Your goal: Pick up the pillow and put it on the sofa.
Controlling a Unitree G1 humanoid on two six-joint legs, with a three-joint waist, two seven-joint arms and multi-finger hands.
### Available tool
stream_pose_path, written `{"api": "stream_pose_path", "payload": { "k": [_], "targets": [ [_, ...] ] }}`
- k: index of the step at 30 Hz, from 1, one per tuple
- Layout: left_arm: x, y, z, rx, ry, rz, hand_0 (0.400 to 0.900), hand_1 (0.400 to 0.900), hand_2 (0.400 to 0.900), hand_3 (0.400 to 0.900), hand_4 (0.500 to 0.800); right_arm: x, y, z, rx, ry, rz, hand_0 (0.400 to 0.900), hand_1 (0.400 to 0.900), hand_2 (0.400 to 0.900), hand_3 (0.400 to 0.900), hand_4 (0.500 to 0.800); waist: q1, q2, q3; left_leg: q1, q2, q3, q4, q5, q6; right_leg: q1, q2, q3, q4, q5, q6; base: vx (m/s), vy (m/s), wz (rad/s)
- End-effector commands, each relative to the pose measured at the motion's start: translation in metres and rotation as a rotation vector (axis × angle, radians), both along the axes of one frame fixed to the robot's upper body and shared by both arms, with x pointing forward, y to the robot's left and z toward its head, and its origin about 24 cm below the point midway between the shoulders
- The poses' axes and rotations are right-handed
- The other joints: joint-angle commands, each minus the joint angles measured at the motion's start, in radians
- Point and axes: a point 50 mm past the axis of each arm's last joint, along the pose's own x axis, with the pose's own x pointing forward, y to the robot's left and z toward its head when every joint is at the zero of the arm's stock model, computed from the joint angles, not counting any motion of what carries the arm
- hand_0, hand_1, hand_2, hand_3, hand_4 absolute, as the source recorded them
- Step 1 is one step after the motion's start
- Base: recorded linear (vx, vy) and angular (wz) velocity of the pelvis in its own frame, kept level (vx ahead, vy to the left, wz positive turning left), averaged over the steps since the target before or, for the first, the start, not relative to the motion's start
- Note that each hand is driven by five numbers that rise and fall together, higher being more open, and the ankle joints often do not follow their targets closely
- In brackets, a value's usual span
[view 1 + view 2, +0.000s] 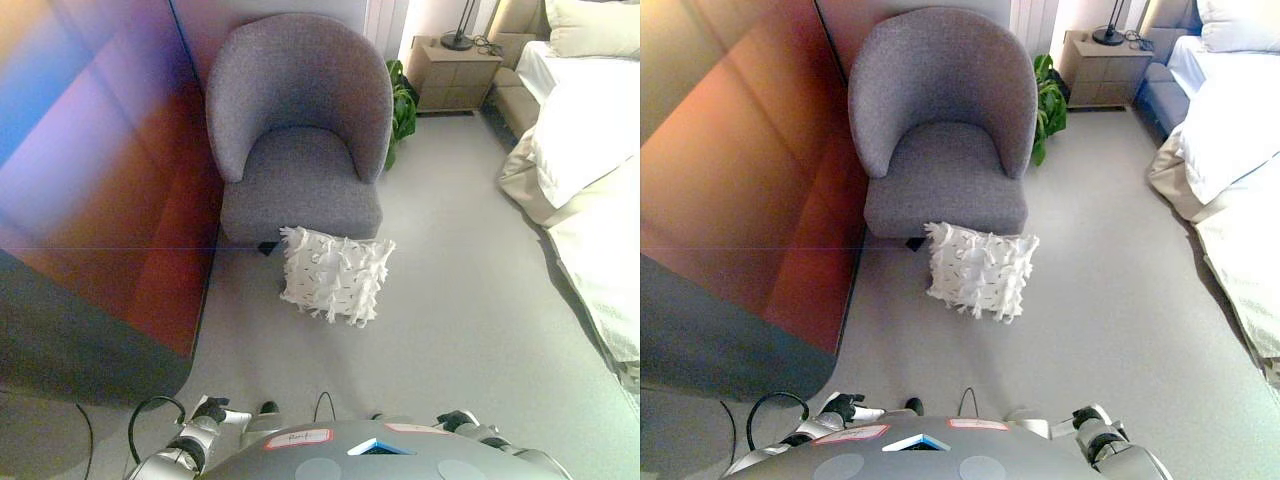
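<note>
A white fringed pillow [334, 274] stands on the grey carpet, leaning against the front of a grey upholstered armchair [300, 140]. The armchair's seat [945, 170] has nothing on it. My left hand [212, 410] shows at the bottom edge, left of centre, low and well short of the pillow. My right hand [457, 420] shows at the bottom edge, right of centre, also far from the pillow. Neither hand touches anything, and only a small part of each is visible.
A glossy dark reddish panel [100, 200] runs along the left. A bed with white bedding [590, 160] fills the right side. A wooden nightstand [455, 72] with a lamp and a green plant [402, 105] stand to the right of the armchair.
</note>
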Motion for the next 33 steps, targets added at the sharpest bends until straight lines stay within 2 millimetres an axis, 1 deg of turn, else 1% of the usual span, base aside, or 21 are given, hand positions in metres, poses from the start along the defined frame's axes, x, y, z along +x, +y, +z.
{"api": "stream_pose_path", "payload": {
  "k": [1,13,19,22,24,28,30,31,32,33],
  "targets": [
    [0.016,-0.003,0.001,0.018,-0.009,0.013,0.9,0.9,0.9,0.9,0.8,0.018,-0.011,0.005,-0.065,-0.012,0.049,0.9,0.9,0.9,0.9,0.8,0.004,0.015,0.045,0.06,-0.092,0.024,0.004,-0.119,0.099,-0.035,0.075,-0.03,0.008,0.032,-0.043,0.0,0.0,0.0],
    [0.01,-0.002,0.0,0.008,0.01,0.004,0.9,0.9,0.9,0.9,0.8,0.018,-0.011,0.005,-0.061,0.004,0.052,0.9,0.9,0.9,0.9,0.8,0.007,0.013,0.048,0.067,-0.089,0.024,0.004,-0.122,0.1,-0.029,0.077,-0.036,0.01,0.025,-0.047,0.01,-0.006,0.0],
    [0.014,0.002,0.001,0.019,0.005,0.007,0.9,0.9,0.9,0.9,0.8,0.021,-0.014,0.006,-0.049,-0.002,0.052,0.9,0.9,0.9,0.9,0.8,0.009,0.005,0.054,0.068,-0.083,0.027,0.004,-0.121,0.099,-0.028,0.08,-0.042,0.016,0.021,-0.048,0.01,-0.053,-0.01],
    [0.015,0.004,0.002,0.032,0.001,0.005,0.9,0.9,0.9,0.9,0.8,0.022,-0.013,0.006,-0.041,-0.012,0.044,0.9,0.9,0.9,0.9,0.8,0.009,0.003,0.061,0.067,-0.079,0.029,0.004,-0.119,0.101,-0.033,0.084,-0.046,0.041,0.005,-0.052,-0.01,-0.082,-0.03],
    [0.018,0.006,0.003,0.041,-0.007,0.001,0.9,0.9,0.9,0.9,0.8,0.025,-0.012,0.006,-0.036,-0.021,0.036,0.9,0.9,0.9,0.9,0.8,0.007,0.004,0.069,0.065,-0.073,0.029,0.004,-0.114,0.103,-0.05,0.091,-0.043,0.083,-0.016,-0.058,-0.02,-0.108,0.01],
    [0.027,0.008,0.006,0.054,-0.027,-0.007,0.9,0.9,0.9,0.9,0.8,0.033,-0.01,0.007,-0.031,-0.051,0.028,0.9,0.9,0.9,0.9,0.8,0.001,0.003,0.096,0.055,-0.057,0.011,0.02,-0.104,0.104,-0.088,0.114,-0.024,0.156,-0.048,-0.078,-0.03,-0.144,0.04],
    [0.033,0.007,0.007,0.051,-0.047,-0.002,0.9,0.9,0.9,0.9,0.8,0.038,-0.011,0.008,-0.033,-0.066,0.023,0.9,0.9,0.9,0.9,0.8,-0.005,0.0,0.114,0.035,-0.041,-0.005,0.065,-0.104,0.098,-0.107,0.13,-0.006,0.185,-0.06,-0.096,-0.04,-0.156,0.07],
    [0.037,0.007,0.007,0.049,-0.061,0.001,0.9,0.9,0.9,0.9,0.8,0.04,-0.013,0.009,-0.05,-0.079,0.013,0.9,0.9,0.9,0.9,0.8,-0.007,-0.007,0.126,0.015,-0.029,-0.011,0.116,-0.109,0.092,-0.116,0.134,0.002,0.198,-0.063,-0.106,-0.04,-0.158,0.07],
    [0.038,0.006,0.008,0.049,-0.069,0.006,0.9,0.9,0.9,0.9,0.8,0.041,-0.015,0.01,-0.056,-0.082,0.008,0.9,0.9,0.9,0.9,0.8,-0.01,-0.016,0.134,-0.001,-0.025,-0.013,0.166,-0.126,0.094,-0.127,0.133,0.005,0.212,-0.066,-0.113,-0.04,-0.16,0.04],
    [0.038,0.006,0.008,0.049,-0.075,0.012,0.9,0.9,0.9,0.9,0.8,0.042,-0.017,0.01,-0.06,-0.083,0.012,0.9,0.9,0.9,0.9,0.8,-0.013,-0.028,0.14,-0.017,-0.026,-0.008,0.233,-0.156,0.101,-0.134,0.126,0.009,0.223,-0.07,-0.122,-0.01,-0.157,-0.03]
  ]
}}
